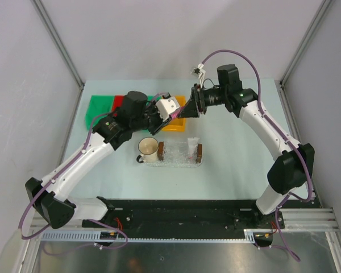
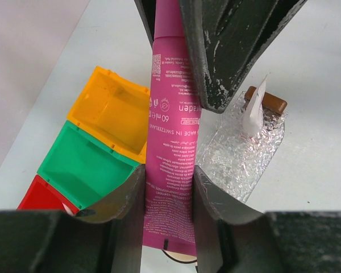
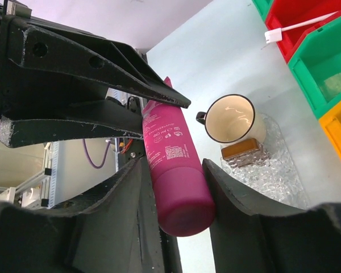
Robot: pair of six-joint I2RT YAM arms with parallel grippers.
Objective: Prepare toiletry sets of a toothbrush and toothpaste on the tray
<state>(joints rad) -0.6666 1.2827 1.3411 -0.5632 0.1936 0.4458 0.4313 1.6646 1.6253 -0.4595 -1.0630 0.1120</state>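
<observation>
Seeing both claws on the toothpaste [image 2: 171,108], held mid-air. L gripper [image 2: 169,179] is clamped on one end and R gripper [image 3: 173,170] is clamped on the rounded end. The tube hangs btw the orange bin [image 2: 111,114] and the tray [image 2: 241,162], touching neither. Toothbrush [image 3: 300,26] lies in the red bin [image 3: 324,14]. Mug [image 3: 233,118] sits just beside the tray's brown block [image 3: 241,149].

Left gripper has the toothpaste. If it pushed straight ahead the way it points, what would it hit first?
The right gripper. It faces the left gripper head-on, its jaws around the far end of the same toothpaste. How wide the gap between the two is, I cannot tell.
</observation>
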